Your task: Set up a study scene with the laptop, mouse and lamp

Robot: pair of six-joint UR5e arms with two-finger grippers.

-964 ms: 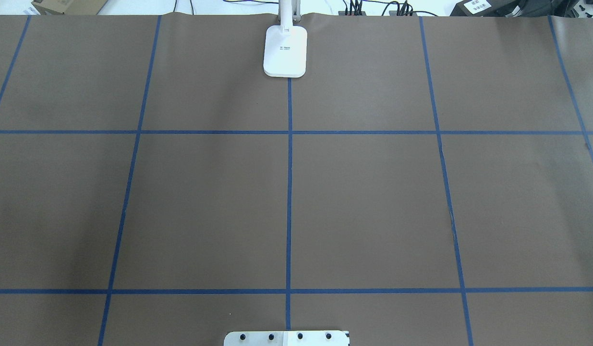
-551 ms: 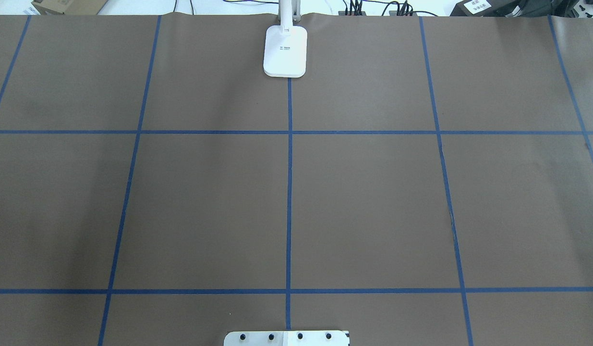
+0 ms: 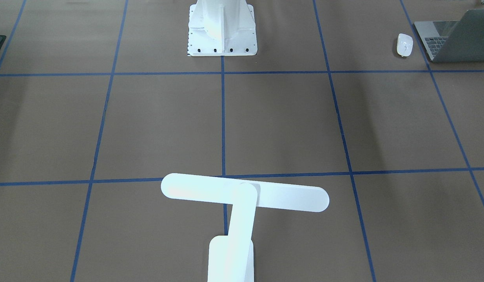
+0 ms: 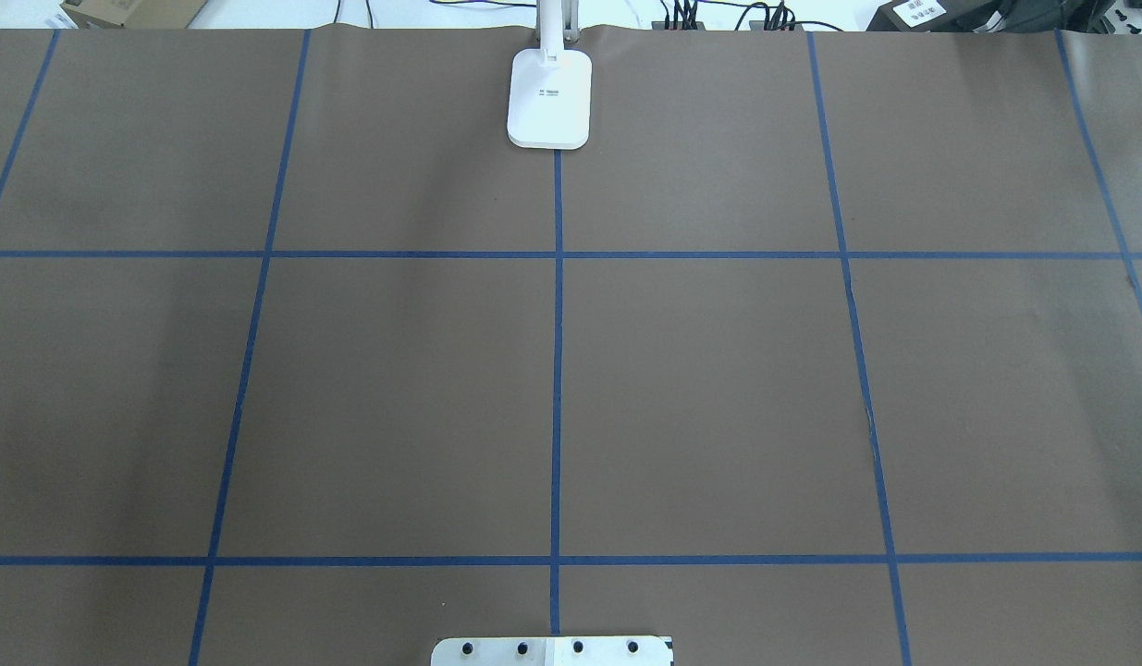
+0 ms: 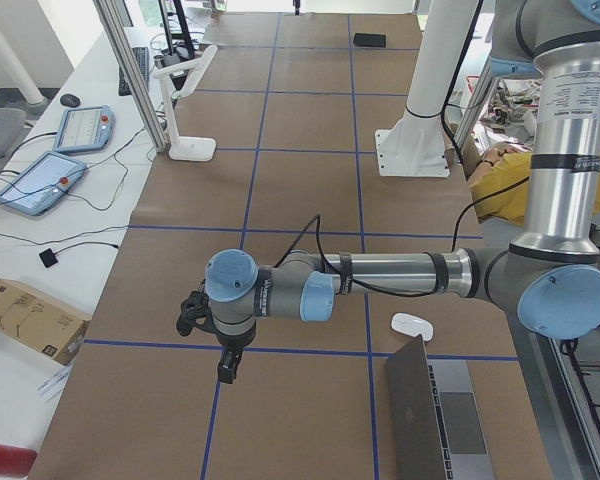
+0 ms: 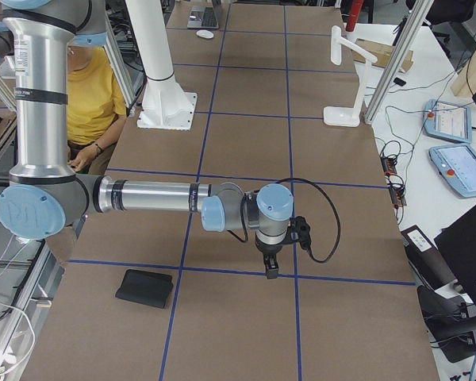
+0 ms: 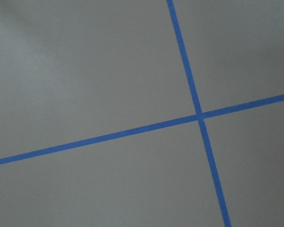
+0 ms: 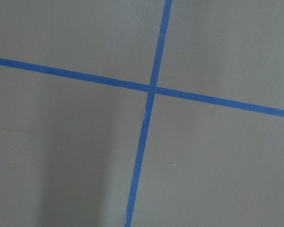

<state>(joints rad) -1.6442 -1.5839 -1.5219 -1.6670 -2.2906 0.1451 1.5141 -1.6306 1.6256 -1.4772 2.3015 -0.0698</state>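
The white lamp (image 3: 245, 194) stands at the table's far middle edge; its base shows in the overhead view (image 4: 549, 97). The grey laptop (image 3: 453, 39) lies half open at the robot's left end, with the white mouse (image 3: 405, 44) just beside it. In the exterior left view my left gripper (image 5: 225, 368) hangs over bare table, well away from the laptop (image 5: 430, 425) and mouse (image 5: 412, 326). In the exterior right view my right gripper (image 6: 271, 268) hangs over bare table near the black mat (image 6: 145, 288). I cannot tell whether either gripper is open or shut. The wrist views show only the table.
The white bolted pedestal (image 3: 221, 27) stands at the robot's side of the table, in the middle. The brown table cover carries a blue tape grid (image 4: 557, 254). Tablets and cables lie beyond the far edge (image 5: 40, 180).
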